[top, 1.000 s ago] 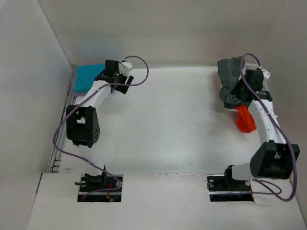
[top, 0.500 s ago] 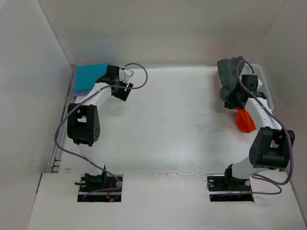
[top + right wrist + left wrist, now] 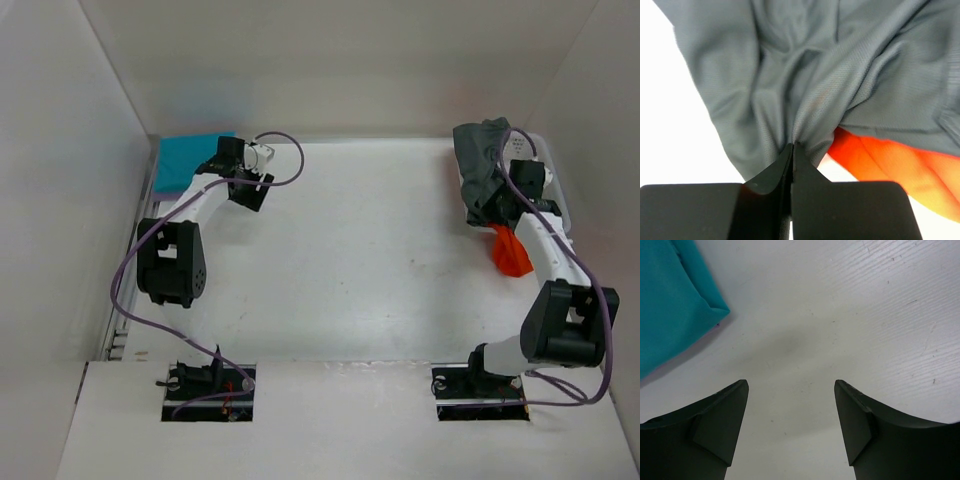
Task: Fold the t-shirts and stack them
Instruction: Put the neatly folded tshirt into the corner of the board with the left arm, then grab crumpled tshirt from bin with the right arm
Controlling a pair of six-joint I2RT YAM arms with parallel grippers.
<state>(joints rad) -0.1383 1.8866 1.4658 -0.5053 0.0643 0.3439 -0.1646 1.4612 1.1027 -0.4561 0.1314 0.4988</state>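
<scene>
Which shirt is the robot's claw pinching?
The dark grey shirt: the right claw is shut on a fold of it. The orange shirt just peeks out beneath it, and the teal shirt lies in the far left corner, untouched.

A teal soft cloth t-shirt (image 3: 185,160) lies folded into a flat, smooth rectangle in the far left corner, one crisp corner (image 3: 670,295) pointing towards the middle. At the far right, a dark grey soft cloth t-shirt (image 3: 478,160) sits unfolded in a crumpled, deeply creased heap; a fold of it (image 3: 790,65) is pinched between the closed fingers of the right gripper (image 3: 792,147). A bright orange cloth t-shirt (image 3: 512,253) lies bunched just near of the grey one, partly tucked under its edge (image 3: 890,160).
</scene>
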